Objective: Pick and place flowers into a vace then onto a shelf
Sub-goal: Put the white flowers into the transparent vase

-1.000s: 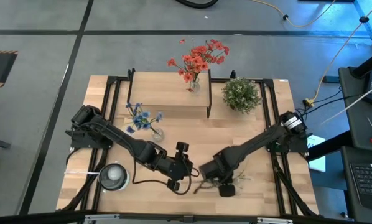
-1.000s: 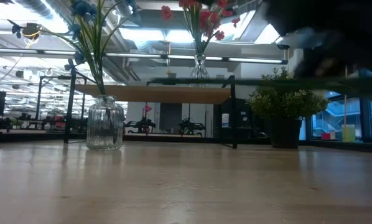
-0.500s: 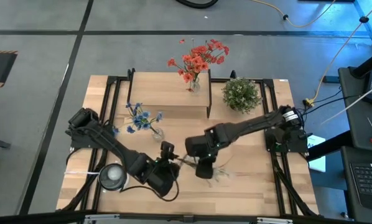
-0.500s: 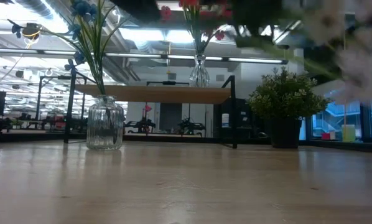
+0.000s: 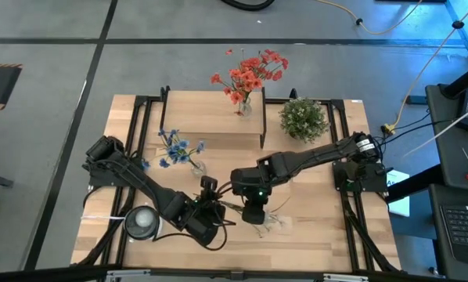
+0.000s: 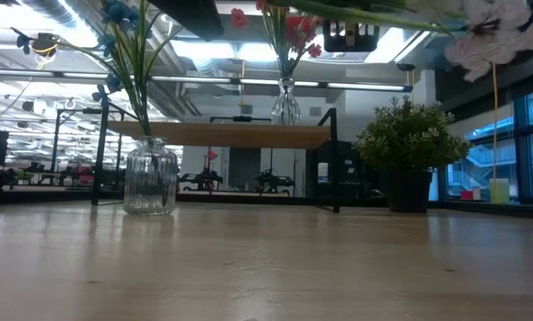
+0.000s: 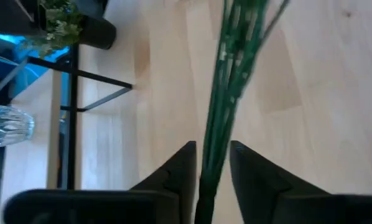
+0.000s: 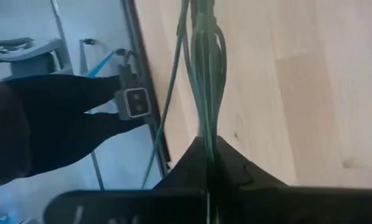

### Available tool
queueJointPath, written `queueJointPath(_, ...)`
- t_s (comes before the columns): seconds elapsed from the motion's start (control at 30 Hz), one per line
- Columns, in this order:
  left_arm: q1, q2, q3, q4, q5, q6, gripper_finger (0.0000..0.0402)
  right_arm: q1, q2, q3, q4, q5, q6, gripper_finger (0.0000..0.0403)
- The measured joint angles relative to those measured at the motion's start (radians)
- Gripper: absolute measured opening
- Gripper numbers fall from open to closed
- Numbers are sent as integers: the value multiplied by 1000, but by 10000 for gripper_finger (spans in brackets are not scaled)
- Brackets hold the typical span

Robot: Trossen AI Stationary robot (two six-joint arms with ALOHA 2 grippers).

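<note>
The white-bloomed flowers are off the table, level, between both grippers near the table's near edge; the low view shows their blooms high up. My right gripper is shut on the stems near the blooms. My left gripper is closing on the stem ends. An empty glass vase stands at the near left. A vase of blue flowers stands in front of the shelf. A vase of red-orange flowers stands on the shelf. My left gripper has the green stem bundle between its two fingers, near the stems' free ends. The stems run straight on past the fingers, along them. My right gripper pinches the stems between its shut fingers, from above, with the bunch lifted clear.
A bushy green potted plant stands at the far right beside the shelf. Black frame rails run along the table's left and right sides. Bare tabletop lies right of the grippers.
My right gripper has moved from the near edge toward the table's left and up, carrying the white flowers clear of the table. My left gripper has drawn back a little toward the left. The stem ends now lie in my left gripper.
</note>
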Motion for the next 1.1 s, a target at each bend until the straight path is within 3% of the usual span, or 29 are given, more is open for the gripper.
queueJointPath(0.17,-6,0,6,8,45,-30,51,-3,0,-1,-23,15,18,3)
queueJointPath(0.43,2,0,49,3,95,-52,48,-13,0,-1,-35,15,16,4)
queueJointPath(0.67,11,0,49,4,187,-69,11,-13,0,-1,-45,17,-10,9)
queueJointPath(0.9,28,0,49,4,233,-103,8,-14,0,-1,-50,20,-117,11)
queueJointPath(1.0,28,0,49,5,254,-103,7,-14,0,-1,-57,21,-131,29)
queueJointPath(1.1,28,0,49,1,284,-99,7,-20,0,6,-109,21,-140,72)
